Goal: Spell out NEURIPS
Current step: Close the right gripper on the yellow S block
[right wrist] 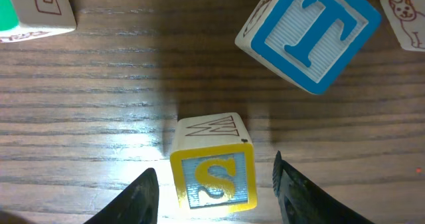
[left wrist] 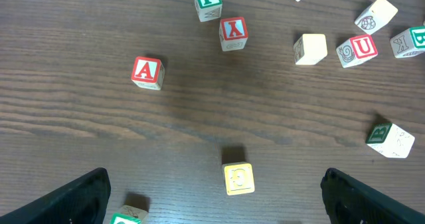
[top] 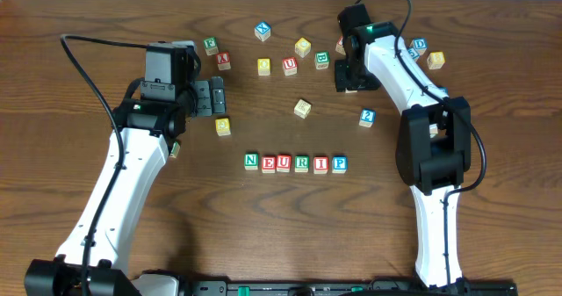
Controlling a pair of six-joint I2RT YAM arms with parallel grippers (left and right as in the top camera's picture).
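Note:
Six cubes stand in a row mid-table: green N, red E, red U, green R, red I, blue P. The yellow S cube rests on the wood at the back right. My right gripper is open, one finger on each side of it with a narrow gap at both faces. From overhead the gripper mostly hides that cube. My left gripper hovers at the back left, open wide and holding nothing.
Loose cubes are scattered along the back: a blue T cube just beyond the S, a red A, a green F, a second red U and a yellow cube ahead of the left fingers.

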